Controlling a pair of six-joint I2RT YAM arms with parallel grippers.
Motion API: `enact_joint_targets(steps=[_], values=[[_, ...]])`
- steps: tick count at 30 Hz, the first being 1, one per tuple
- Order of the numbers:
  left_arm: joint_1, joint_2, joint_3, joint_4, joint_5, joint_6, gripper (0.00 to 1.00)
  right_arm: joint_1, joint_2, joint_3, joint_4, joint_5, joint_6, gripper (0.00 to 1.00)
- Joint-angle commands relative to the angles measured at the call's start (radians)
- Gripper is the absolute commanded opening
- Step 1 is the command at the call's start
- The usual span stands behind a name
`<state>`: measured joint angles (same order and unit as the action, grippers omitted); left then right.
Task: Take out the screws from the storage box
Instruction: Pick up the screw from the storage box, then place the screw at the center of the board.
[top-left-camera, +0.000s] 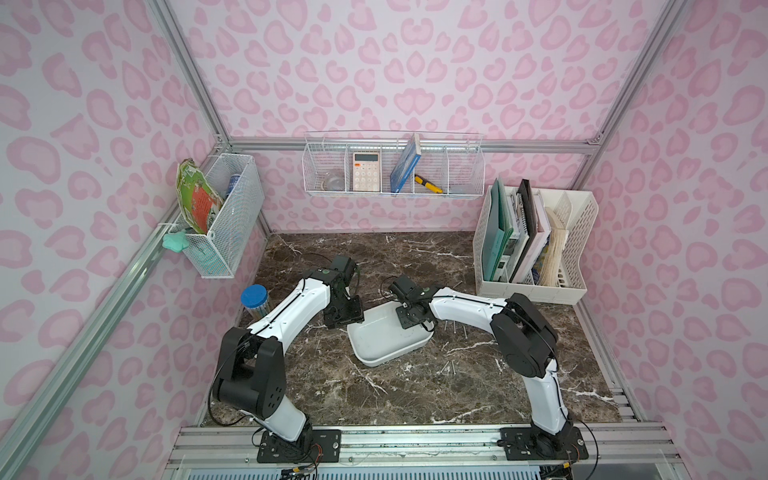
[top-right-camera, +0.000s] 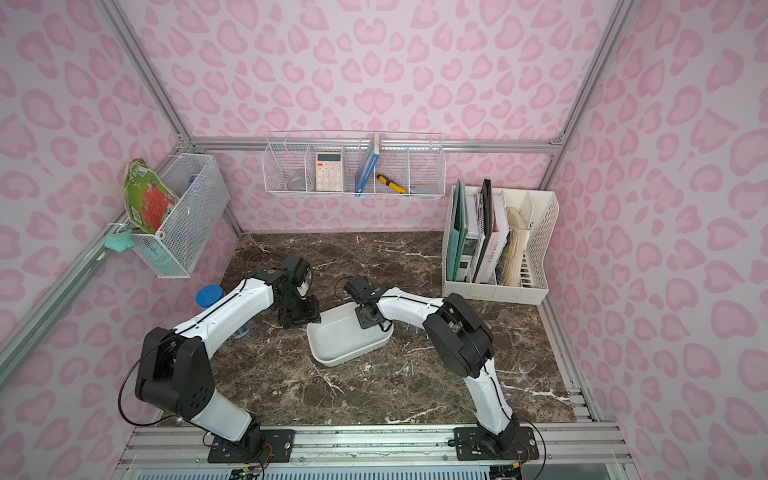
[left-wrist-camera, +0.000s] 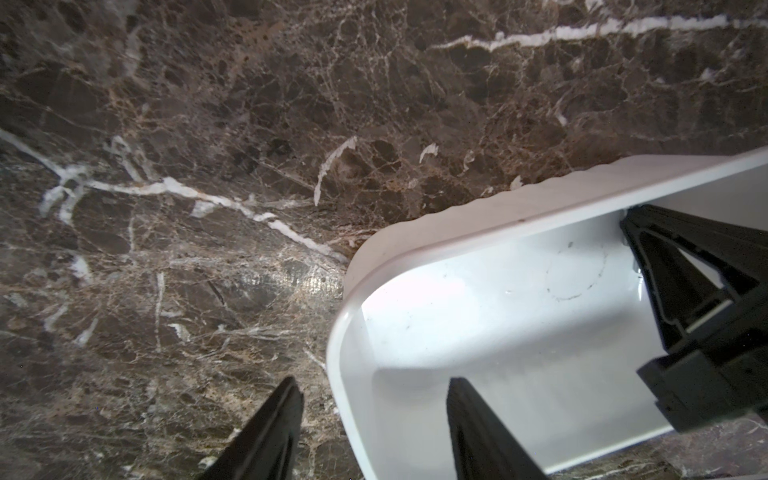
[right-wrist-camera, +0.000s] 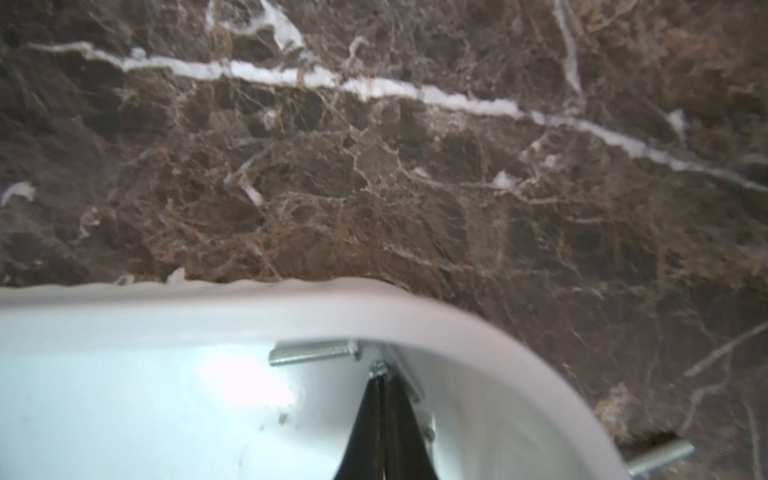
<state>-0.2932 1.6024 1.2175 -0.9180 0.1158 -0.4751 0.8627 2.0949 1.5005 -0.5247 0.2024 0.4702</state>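
Note:
The white storage box (top-left-camera: 376, 345) (top-right-camera: 338, 343) lies mid-table. My right gripper (top-left-camera: 409, 319) (top-right-camera: 368, 319) reaches down into its far right corner; in the right wrist view the right gripper (right-wrist-camera: 379, 370) is shut, pinching the end of a small silver screw (right-wrist-camera: 378, 365). A second screw (right-wrist-camera: 313, 353) lies by the box wall (right-wrist-camera: 124, 299), and a third (right-wrist-camera: 660, 457) lies outside on the marble. My left gripper (top-left-camera: 347, 316) (left-wrist-camera: 374, 384) is open astride the box's left rim (left-wrist-camera: 345, 332), one finger inside and one outside. Loose screws (top-left-camera: 452, 368) (top-right-camera: 410, 368) lie on the table right of the box.
A blue-lidded jar (top-left-camera: 254, 297) stands behind the left arm. A white file organizer (top-left-camera: 577, 249) with books fills the back right corner. Wire baskets (top-left-camera: 392, 166) (top-left-camera: 224, 216) hang on the back and left walls. More screws (top-left-camera: 455, 328) lie under the right forearm.

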Motion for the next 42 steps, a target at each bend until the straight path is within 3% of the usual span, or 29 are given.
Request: enact_joint_targets(steps=[1,5,10,17,26,42], values=[[0.0,0.007,0.003,-0.007,-0.001,-0.001,0.61,-0.002,-0.003,-0.002,-0.04,0.007,0.004,0.03],[-0.001,0.011,0.005,-0.005,-0.001,-0.002,0.61,-0.004,0.002,-0.019,-0.035,0.006,-0.01,0.14],[0.0,0.016,0.006,-0.004,-0.002,-0.002,0.61,-0.006,0.01,-0.028,-0.027,-0.004,-0.01,0.15],[0.0,0.018,0.007,-0.004,-0.004,-0.002,0.61,-0.007,0.007,-0.015,-0.029,-0.003,-0.004,0.02],[-0.002,0.033,0.009,-0.009,-0.002,0.001,0.61,-0.008,-0.126,0.015,-0.022,0.015,0.016,0.0],[-0.009,0.06,0.02,-0.014,-0.001,0.009,0.61,-0.199,-0.467,-0.435,0.132,-0.066,0.139,0.01]])
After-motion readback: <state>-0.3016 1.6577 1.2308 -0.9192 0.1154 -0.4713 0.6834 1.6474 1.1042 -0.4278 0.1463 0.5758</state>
